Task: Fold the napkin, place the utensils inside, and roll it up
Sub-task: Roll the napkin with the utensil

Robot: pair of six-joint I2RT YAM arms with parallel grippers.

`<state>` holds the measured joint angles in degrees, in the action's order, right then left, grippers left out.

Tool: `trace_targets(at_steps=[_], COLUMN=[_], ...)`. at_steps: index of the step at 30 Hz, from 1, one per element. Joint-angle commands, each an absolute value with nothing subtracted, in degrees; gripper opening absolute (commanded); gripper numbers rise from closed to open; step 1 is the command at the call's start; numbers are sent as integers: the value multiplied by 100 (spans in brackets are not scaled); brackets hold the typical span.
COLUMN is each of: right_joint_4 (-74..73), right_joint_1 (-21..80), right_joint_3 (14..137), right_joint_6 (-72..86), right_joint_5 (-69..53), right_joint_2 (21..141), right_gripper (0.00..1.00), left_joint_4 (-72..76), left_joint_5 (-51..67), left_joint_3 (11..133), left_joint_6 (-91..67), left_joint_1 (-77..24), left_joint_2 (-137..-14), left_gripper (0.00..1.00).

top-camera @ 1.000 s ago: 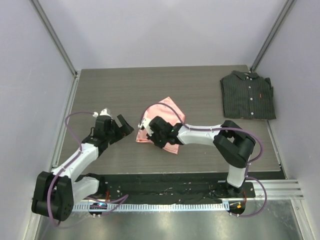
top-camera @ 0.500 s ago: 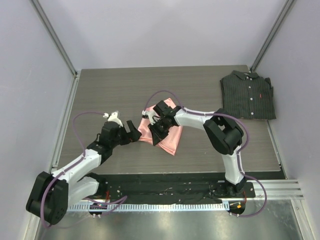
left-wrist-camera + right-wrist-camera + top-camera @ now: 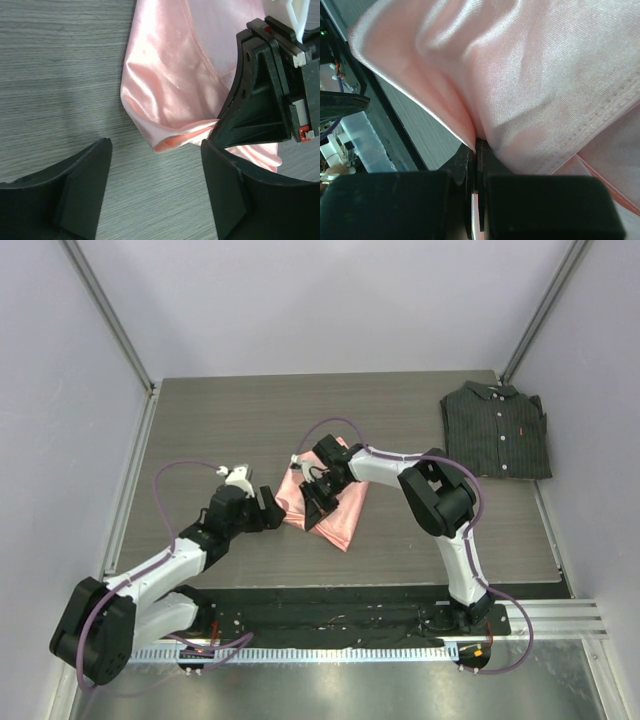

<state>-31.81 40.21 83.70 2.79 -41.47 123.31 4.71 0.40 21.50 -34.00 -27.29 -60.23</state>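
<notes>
The salmon-pink napkin (image 3: 345,510) lies folded and bunched at the table's middle. My right gripper (image 3: 313,512) is shut on a pinch of its left part; in the right wrist view the cloth (image 3: 530,75) fills the frame and runs into the closed jaws (image 3: 476,146). My left gripper (image 3: 268,510) is open and empty, low over the table just left of the napkin. In the left wrist view its gap (image 3: 155,187) faces the napkin's folded corner (image 3: 167,85), with the right gripper (image 3: 262,100) beside it. The fork is hidden.
A dark pinstriped folded shirt (image 3: 497,428) lies at the table's back right. Bare wood-grain table (image 3: 220,420) spreads to the left and behind the napkin. Grey walls and metal posts bound the table.
My right gripper has turned in place while holding the napkin. My left gripper has moved right, up to the napkin's left edge.
</notes>
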Motion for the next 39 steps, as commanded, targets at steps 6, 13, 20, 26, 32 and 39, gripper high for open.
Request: trace_targets(at_steps=[6, 13, 20, 26, 32, 39], right_joint_4=[-3340, -3349, -3375, -3428, -3472, -3498], right_joint_1=[3920, 3902, 3841, 3735, 3621, 3481], right_joint_3=[8437, 8438, 8473, 8543, 8561, 8570], right_joint_6=[299, 316, 351, 343, 273, 185], right_joint_5=[-3929, -3990, -4113, -4263, -4421, -4649], right_joint_2=[12630, 12683, 12779, 12946, 13060, 13192], right_gripper=[1, 1, 1, 1, 1, 1], left_joint_4=[651, 835, 1133, 1634, 1968, 2390], left_joint_5=[124, -255, -299, -220, -220, -202], left_joint_3=[2206, 2329, 2461, 2470, 2470, 2355], left_joint_6=[-3138, -3094, -2936, -2865, -2830, -2751], left_joint_1=[-2812, -2812, -2812, -2812, -2812, -2812], left_joint_2=[-6161, -6512, -6890, -7198, -7409, -7436], left_gripper=[59, 55, 54, 56, 64, 66])
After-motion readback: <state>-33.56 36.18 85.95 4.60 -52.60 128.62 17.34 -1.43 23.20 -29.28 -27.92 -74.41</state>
